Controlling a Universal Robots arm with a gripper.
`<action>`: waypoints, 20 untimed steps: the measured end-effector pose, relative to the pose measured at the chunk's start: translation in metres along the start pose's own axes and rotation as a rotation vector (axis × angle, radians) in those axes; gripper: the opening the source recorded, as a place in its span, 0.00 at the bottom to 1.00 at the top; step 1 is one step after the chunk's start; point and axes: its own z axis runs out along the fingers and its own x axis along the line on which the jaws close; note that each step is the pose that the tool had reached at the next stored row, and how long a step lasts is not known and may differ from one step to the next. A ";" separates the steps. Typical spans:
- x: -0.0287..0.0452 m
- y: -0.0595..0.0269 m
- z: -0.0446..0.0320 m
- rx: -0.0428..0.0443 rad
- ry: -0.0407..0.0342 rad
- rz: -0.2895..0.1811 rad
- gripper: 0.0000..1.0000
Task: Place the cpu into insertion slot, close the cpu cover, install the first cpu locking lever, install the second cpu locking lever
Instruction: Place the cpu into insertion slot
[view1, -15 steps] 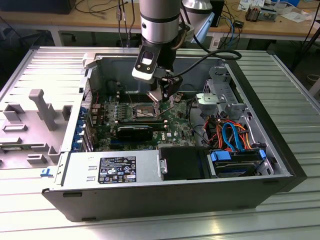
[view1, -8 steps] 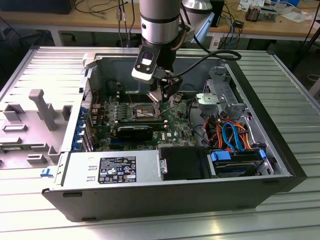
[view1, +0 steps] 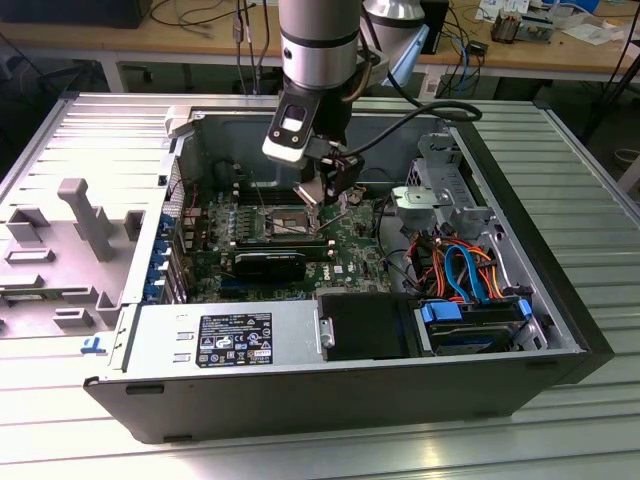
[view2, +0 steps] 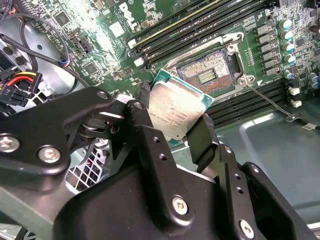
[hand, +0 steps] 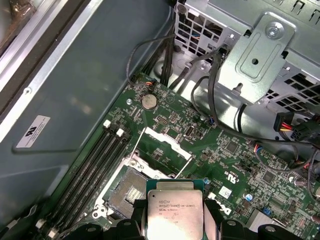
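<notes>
The cpu (view2: 176, 111) is a small square chip with a silvery top on a green edge. My gripper (view2: 172, 120) is shut on it, one black finger against each of two opposite sides. It hangs tilted above the board, just off the insertion slot (view2: 209, 75), a dark square socket with a silver rim and nothing in it. In the first wrist view the cpu (hand: 175, 212) partly overlaps the insertion slot (hand: 126, 192), and the cpu cover (hand: 165, 138) stands swung open beyond it. A thin wire lever (view2: 270, 102) juts out beside the socket. In the exterior view my gripper (view1: 332, 196) is over the socket (view1: 285, 222).
The open computer case (view1: 560, 300) lies on a slatted metal table. Long black memory slots (hand: 92, 170) flank the socket. A metal drive cage (hand: 260, 55) and loose cables (view1: 455, 265) sit to the exterior view's right. The power supply (view1: 225, 340) lines the near side.
</notes>
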 end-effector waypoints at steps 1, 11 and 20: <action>0.0000 0.0000 0.0002 -0.0001 -0.0002 0.002 0.54; 0.0000 -0.0002 0.0022 -0.0003 -0.0014 0.015 0.54; -0.0001 -0.0003 0.0034 -0.0005 -0.0021 0.023 0.54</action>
